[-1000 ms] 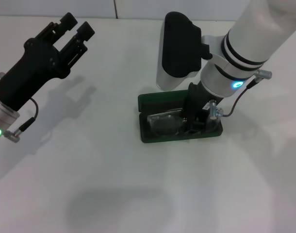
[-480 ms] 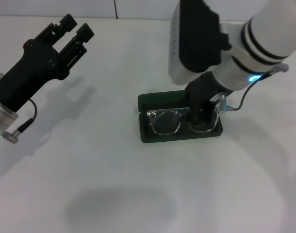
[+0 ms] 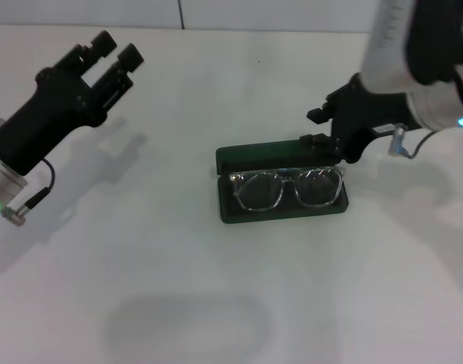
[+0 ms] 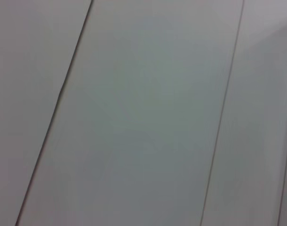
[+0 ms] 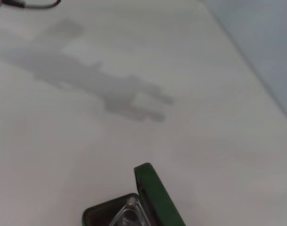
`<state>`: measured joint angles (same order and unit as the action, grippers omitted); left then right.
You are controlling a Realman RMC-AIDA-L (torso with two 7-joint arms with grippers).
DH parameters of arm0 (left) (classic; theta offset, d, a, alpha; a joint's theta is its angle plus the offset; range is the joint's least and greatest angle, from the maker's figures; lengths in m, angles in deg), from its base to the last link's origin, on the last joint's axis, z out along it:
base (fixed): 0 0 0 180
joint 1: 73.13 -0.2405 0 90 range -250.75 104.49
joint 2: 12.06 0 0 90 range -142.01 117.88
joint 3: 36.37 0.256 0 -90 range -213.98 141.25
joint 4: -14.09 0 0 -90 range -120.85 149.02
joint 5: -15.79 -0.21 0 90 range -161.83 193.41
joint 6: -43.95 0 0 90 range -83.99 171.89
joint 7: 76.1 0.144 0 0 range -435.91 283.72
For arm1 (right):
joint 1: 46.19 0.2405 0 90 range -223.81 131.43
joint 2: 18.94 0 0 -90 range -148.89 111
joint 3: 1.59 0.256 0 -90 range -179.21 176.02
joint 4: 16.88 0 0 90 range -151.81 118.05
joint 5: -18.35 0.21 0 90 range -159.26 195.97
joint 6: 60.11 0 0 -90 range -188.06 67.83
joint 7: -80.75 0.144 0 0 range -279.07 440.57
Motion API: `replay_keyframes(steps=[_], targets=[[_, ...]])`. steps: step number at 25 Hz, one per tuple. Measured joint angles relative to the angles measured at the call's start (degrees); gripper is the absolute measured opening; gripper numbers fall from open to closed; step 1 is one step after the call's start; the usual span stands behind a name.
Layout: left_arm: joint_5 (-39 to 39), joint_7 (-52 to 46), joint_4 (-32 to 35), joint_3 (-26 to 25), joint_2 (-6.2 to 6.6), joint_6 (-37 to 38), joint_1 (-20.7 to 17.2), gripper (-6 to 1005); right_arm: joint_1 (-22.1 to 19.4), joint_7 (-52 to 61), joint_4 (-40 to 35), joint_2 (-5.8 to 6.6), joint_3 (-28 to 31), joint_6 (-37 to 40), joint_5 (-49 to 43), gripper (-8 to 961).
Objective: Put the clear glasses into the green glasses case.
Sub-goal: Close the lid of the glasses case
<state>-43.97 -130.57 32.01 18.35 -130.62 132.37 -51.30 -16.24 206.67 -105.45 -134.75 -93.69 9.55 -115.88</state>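
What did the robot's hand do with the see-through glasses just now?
The right gripper let go of the clear glasses and pulled up and away to the right. The glasses lie in the open green glasses case. The left gripper stayed raised on the left.

Couldn't make out any writing anywhere, not even on the green glasses case (image 3: pixel 281 188); no labels or numbers were readable.

This looks like a robot test station in a lab rather than a home. A bare, matte white tabletop (image 3: pixel 216 303) runs edge to edge, and beyond its far edge stands a plain pale panelled wall (image 4: pixel 148 113) with thin dark seams.
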Motion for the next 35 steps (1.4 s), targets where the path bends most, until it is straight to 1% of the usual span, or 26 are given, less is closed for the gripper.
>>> replay_keyframes(steps=[5, 8, 11, 14, 17, 19, 22, 23, 27, 29, 32, 34, 35], targets=[[-1.6, -1.7, 0.2, 0.0, 0.38, -1.8, 0.4, 576, -7.5, -6.6, -1.8, 0.13, 4.1, -0.8, 8.0, 324], [-1.6, -2.0, 0.2, 0.0, 0.68, -1.8, 0.3, 576, -9.9, -7.9, -1.6, 0.06, 6.9, -1.0, 9.9, 324], [-1.9, -2.4, 0.3, 0.0, 0.83, -2.4, 0.7, 576, -11.0, -8.1, 1.0, 0.08, 9.5, -1.2, 10.2, 323], [-2.4, -3.0, 0.3, 0.0, 0.84, -4.7, 1.6, 576, -11.2, -8.2, 4.9, 0.14, 11.6, -1.5, 10.2, 322], [-3.8, -5.5, 0.3, 0.1, 0.88, -10.5, 3.3, 578, -11.2, -10.9, 9.2, 0.17, 12.7, -1.5, 10.5, 322], [-5.9, -7.2, 0.3, 0.1, 1.08, -14.4, 4.5, 581, -11.3, -14.9, 12.6, 0.18, 13.5, -1.2, 11.7, 321], [-8.4, -8.8, 0.4, 0.1, 1.2, -17.7, 6.3, 585, -11.3, -21.8, 18.0, 0.33, 15.9, 0.5, 17.5, 320], [-9.3, -9.4, 0.4, 0.1, 1.1, -19.0, 7.2, 586, -11.3, -24.9, 20.4, 0.39, 17.8, 2.6, 20.2, 320], [-14.2, -12.6, 0.4, 0.1, 0.19, -24.6, 11.8, 719, -10.2, -36.7, 29.1, 0.42, 25.8, 12.3, 26.4, 319], [-18.2, -14.9, 0.3, 0.1, -0.52, -28.8, 14.7, 786, -9.2, -41.0, 33.5, 0.42, 28.3, 14.5, 27.4, 318], [-23.5, -17.1, -0.8, 0.9, -1.23, -33.7, 18.9, 786, -7.8, -45.1, 38.7, 0.39, 29.2, 14.9, 27.8, 318], [-24.9, -18.3, -2.0, 3.9, -1.39, -35.3, 21.2, 786, -7.2, -47.1, 41.2, 0.3, 29.2, 14.8, 27.9, 319], [-24.9, -19.1, -2.3, 6.2, -1.44, -35.5, 22.1, 785, -7.1, -48.0, 42.1, 0.27, 29.2, 14.8, 27.9, 319]])
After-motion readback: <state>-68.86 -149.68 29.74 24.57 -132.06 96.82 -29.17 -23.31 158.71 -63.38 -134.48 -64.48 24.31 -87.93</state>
